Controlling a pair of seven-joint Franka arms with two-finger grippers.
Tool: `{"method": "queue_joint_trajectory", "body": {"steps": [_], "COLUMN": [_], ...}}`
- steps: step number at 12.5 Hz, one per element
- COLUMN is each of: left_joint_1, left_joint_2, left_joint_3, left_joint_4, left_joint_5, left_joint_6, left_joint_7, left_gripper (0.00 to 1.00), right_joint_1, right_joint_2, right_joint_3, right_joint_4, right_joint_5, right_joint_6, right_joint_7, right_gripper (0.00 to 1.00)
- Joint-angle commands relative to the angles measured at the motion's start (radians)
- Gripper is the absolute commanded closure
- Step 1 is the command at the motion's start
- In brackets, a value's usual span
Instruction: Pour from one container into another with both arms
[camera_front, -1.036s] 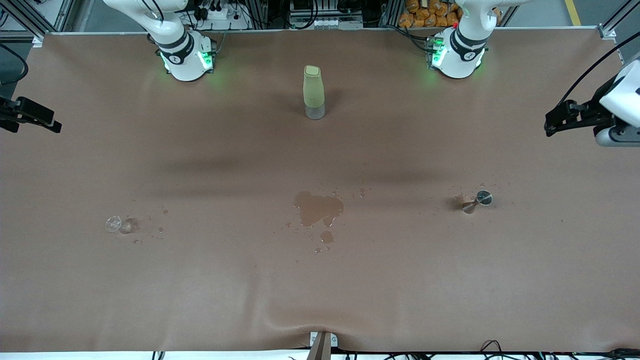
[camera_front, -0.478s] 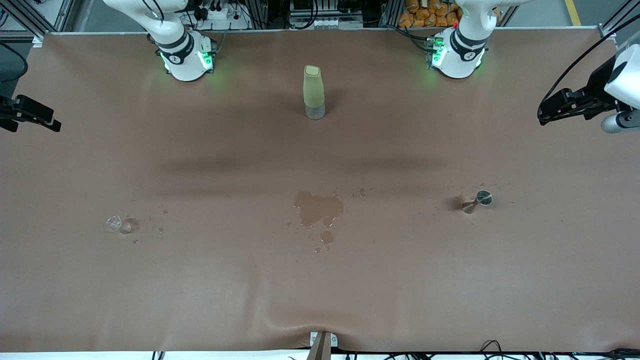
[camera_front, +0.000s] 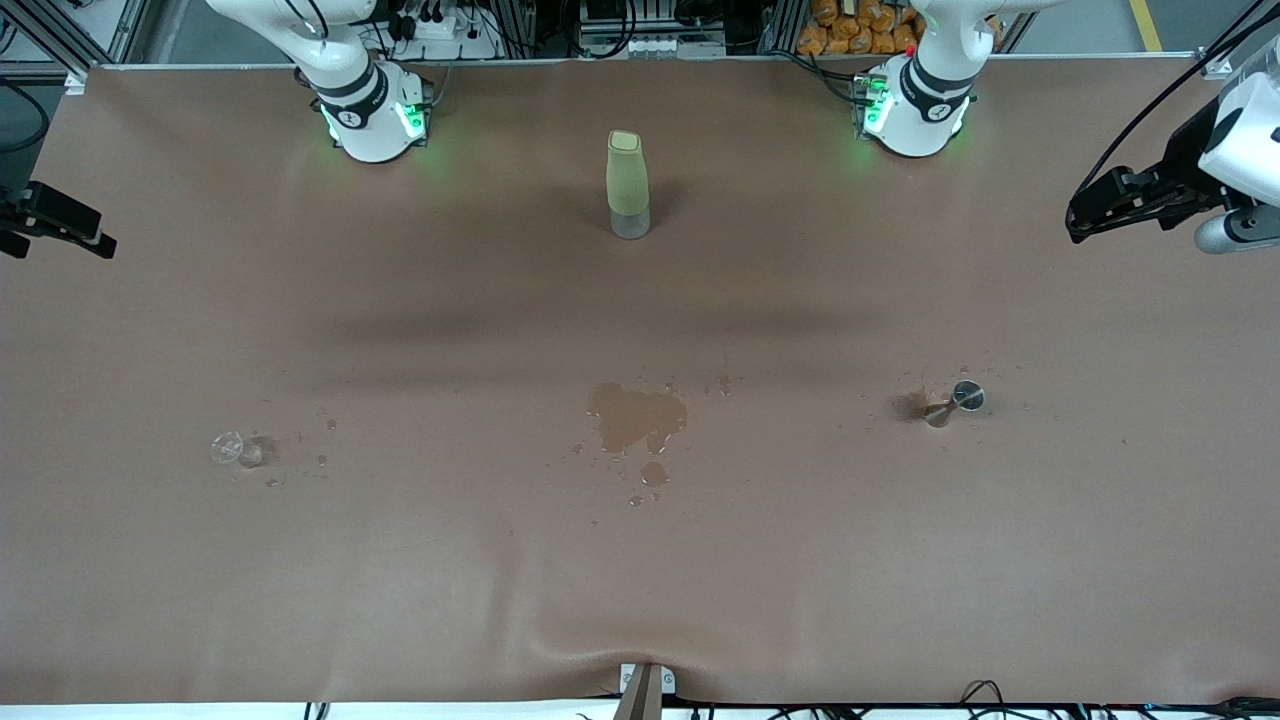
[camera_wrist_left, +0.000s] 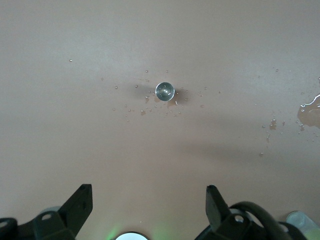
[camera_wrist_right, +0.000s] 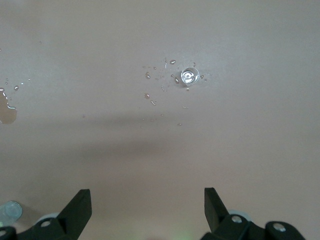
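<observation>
Well, both the left gripper (camera_front: 1085, 222) and the right gripper (camera_front: 100, 245) hang spread wide and holding nothing, the metal jigger (camera_front: 955, 400) at four o'clock of the table and the small clear glass (camera_front: 233, 449) at eight, with a puddle (camera_front: 636, 417) between, so whichever cup gets grasped wants a square, slow pinch.

Green bottle (camera_front: 628, 185) upright on brown tabletop (camera_front: 400, 580), midway between arm bases. Puddle (camera_front: 637, 417) with scattered droplets mid-tabletop.

The table (camera_front: 900, 560) is covered with a brown sheet. A green bottle (camera_front: 627, 185) stands upright between the two arm bases. A puddle (camera_front: 635, 417) lies mid-table, nearer the front camera than the bottle, with small drops around it. A clear cup (camera_front: 232, 449) stands toward the right arm's end, a metal jigger (camera_front: 955, 402) toward the left arm's end, each ringed by droplets.
</observation>
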Motion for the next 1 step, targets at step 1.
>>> {"method": "queue_joint_trajectory", "body": {"steps": [1], "left_joint_1": [-0.001], "left_joint_2": [-0.020], "left_joint_3": [-0.001], "left_joint_4": [-0.014], "left_joint_5": [-0.002], "left_joint_6": [-0.003], "left_joint_7": [-0.008], "left_gripper": [0.00], "right_joint_1": [0.014], "right_joint_2": [-0.017], "right_joint_3": [-0.008], "right_joint_4": [-0.010], "right_joint_5": [-0.007], "right_joint_6": [0.003], "right_joint_7": [0.020], "right_gripper": [0.00]}}
